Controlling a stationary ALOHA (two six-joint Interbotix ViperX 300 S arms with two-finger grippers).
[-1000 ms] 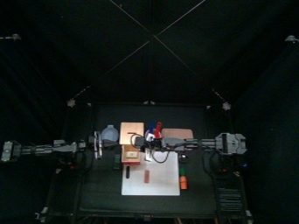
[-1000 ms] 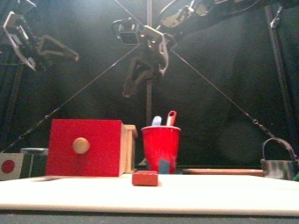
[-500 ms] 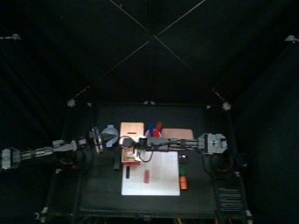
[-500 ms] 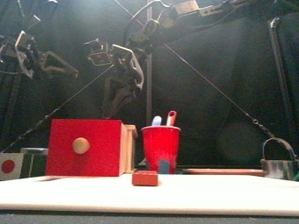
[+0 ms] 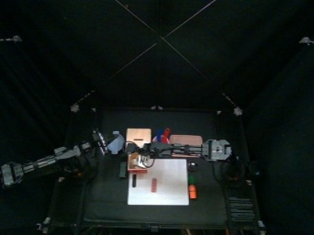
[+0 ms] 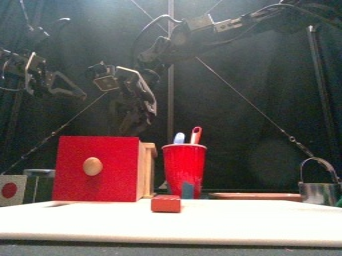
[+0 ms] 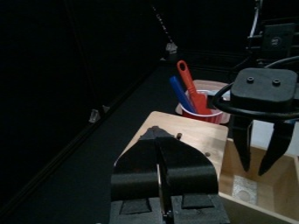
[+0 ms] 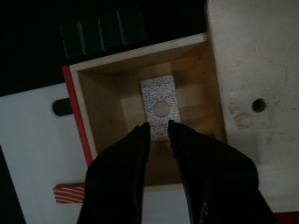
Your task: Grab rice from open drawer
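Small black surface (image 5: 105,204) under the curtains, white mat (image 5: 160,188) laid toward its front, tan box unit (image 7: 193,140) behind the mat with a red cup (image 7: 201,98) of utensils just beside it

Drawer (image 8: 114,98) pulled out of the unit over the mat's edge, red front panel toward the front camera, wooden floor bare except for the rice

Rice packet (image 8: 159,96) lying flat near the middle of the drawer floor: a small grey-silver rectangle, clear of all four walls

Right gripper (image 8: 160,131) hanging directly over the drawer, pointed down, jaws parted and empty, tips just short of the packet's near end; the packet's long axis running straight away from the gripper, in line with the gap between the jaws

Left gripper (image 7: 162,142) well off to the side, beyond the box unit, jaws pressed together on nothing

Right arm plainly the nearer one; probably only a short drop needed, straddling the packet across its narrow width
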